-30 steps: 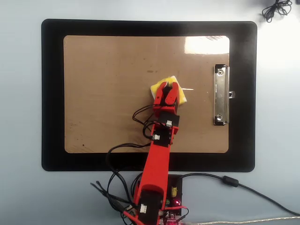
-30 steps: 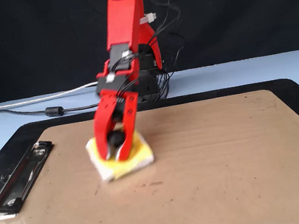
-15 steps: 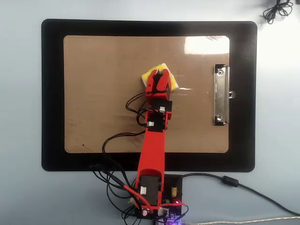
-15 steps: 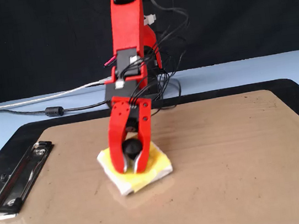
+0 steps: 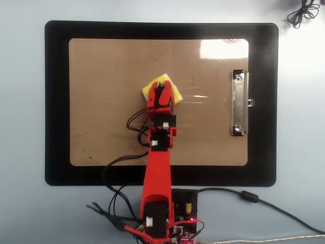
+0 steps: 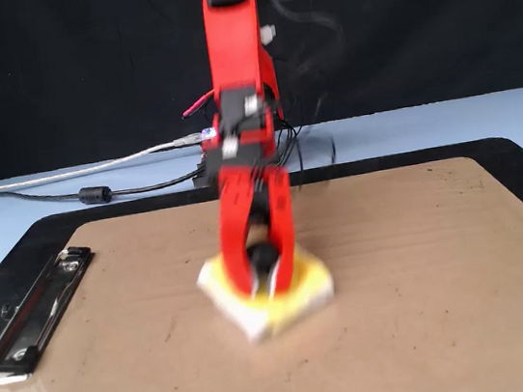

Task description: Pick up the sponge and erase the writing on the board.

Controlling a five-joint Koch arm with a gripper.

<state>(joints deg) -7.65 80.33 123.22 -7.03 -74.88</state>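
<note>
The yellow sponge (image 5: 151,87) lies on the light-brown board (image 5: 101,101) near its middle, turned diamond-wise in the overhead view. My red gripper (image 5: 162,91) comes down on it from above, and its jaws are closed on the sponge itself. In the fixed view the sponge (image 6: 308,282) sits flat on the board (image 6: 446,258) under the gripper (image 6: 265,269) and looks slightly blurred. No clear marker writing shows on the board, only faint smudges.
The silver clip (image 5: 239,103) is at the board's right end in the overhead view and at the left in the fixed view (image 6: 34,311). The black mat (image 5: 56,101) surrounds the board. The arm's base (image 5: 172,213) and cables (image 5: 264,201) lie at the bottom edge.
</note>
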